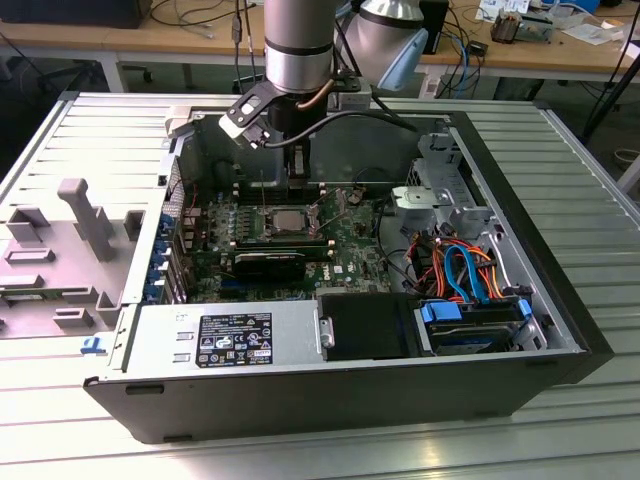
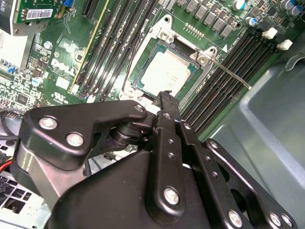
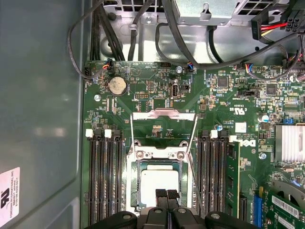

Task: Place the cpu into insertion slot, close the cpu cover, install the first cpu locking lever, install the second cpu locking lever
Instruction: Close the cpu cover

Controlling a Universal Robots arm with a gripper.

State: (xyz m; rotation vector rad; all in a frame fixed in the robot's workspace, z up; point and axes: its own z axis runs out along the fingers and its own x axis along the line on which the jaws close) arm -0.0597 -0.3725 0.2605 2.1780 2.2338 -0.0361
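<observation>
Open case [image 1: 545, 260] lies on its side on a ribbed table [image 1: 560, 440], and the arm reaches down into it. We note the cpu [image 3: 159, 180] lying flat in the slot [image 3: 139, 164], silvery top up and square to the dark rim; it shows the same in the second wrist view [image 2: 164, 75] and as a pale square on the board in the exterior view [image 1: 290, 222]. The gripper [image 3: 167, 194] has its two black fingertips pressed together with nothing between them. In the first wrist view the tips sit over the cpu's near edge; in the second wrist view [image 2: 164, 98] they hang just at that edge. We cannot tell whether they touch the metal. In the exterior view the gripper [image 1: 298, 188] is directly above the slot. The cover [image 3: 164, 113] is swung open, standing at the slot's far side from the tips, so the cpu is uncovered. One lever [image 2: 232, 76] sticks out unlatched beside the slot, across the memory slots [image 2: 238, 52].
</observation>
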